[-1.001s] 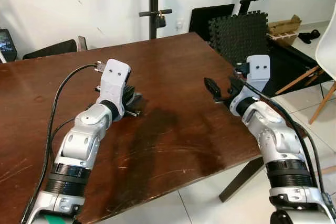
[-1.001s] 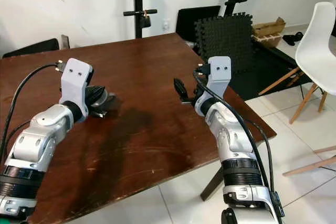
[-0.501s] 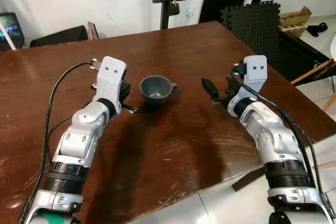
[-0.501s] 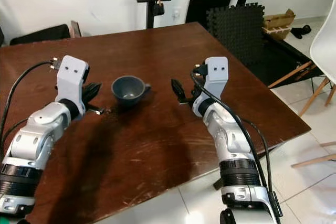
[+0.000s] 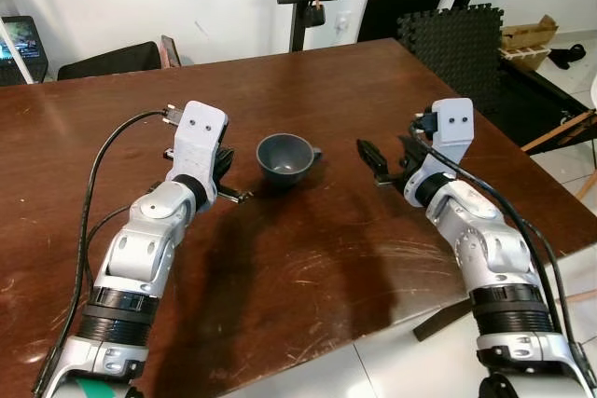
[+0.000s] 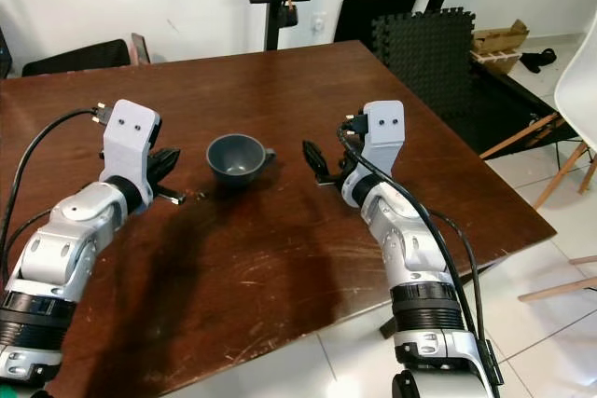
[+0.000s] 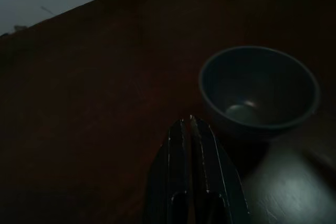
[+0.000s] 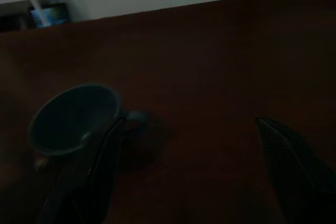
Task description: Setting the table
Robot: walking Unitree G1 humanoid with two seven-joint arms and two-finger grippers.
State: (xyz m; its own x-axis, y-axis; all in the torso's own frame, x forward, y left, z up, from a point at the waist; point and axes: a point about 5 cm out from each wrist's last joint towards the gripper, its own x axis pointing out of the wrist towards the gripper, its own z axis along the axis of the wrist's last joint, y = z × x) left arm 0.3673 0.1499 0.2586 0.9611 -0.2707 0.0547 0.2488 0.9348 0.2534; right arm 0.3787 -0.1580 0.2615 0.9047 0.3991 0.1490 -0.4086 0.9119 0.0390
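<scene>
Unlabelled, a grey cup [image 5: 284,157] stands upright on the brown table [image 5: 308,249].

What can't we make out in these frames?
- Part of the left claw: in the left eye view, hidden behind its own white wrist housing.
- Dark grey plastic cup with a short handle: both wrist views too dark for fine detail.
- Brown wooden table: near edge cut off at the frame bottom, left eye view.

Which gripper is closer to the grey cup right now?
Left. The left gripper sits just beside the grey cup, fingers shut; the right gripper, open, is slightly farther off on its handle side.
</scene>
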